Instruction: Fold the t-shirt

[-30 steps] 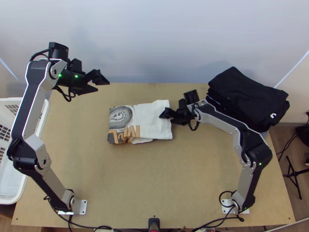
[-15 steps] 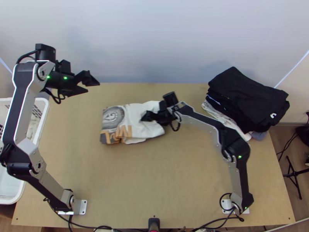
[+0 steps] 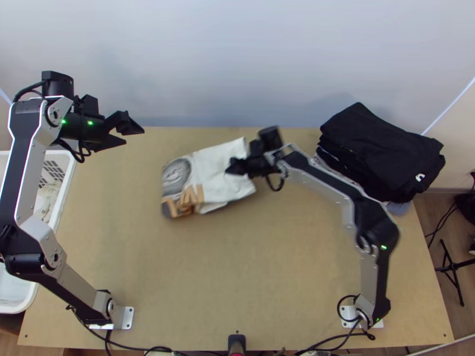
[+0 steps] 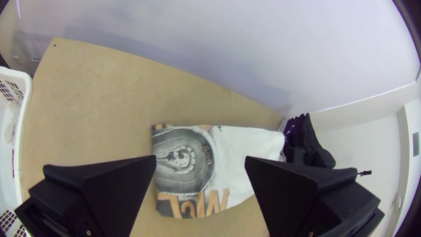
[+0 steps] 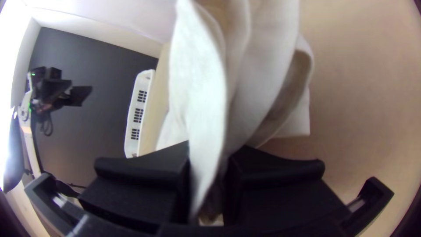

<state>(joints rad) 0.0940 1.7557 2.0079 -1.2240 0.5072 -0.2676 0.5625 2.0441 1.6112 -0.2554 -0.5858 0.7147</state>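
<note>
The right gripper [image 5: 208, 153] pinches the plain end of the limp t-shirt [image 3: 208, 172], whose soft layers likely need catching together, while the left gripper [image 4: 201, 160] gapes beyond its printed end.

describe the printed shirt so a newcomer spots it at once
On the wooden table, look left of the black-topped clothes stack. A folded white t-shirt lies there, gripped by the right pincer. Its big orange print sets it apart from that stack.
</note>
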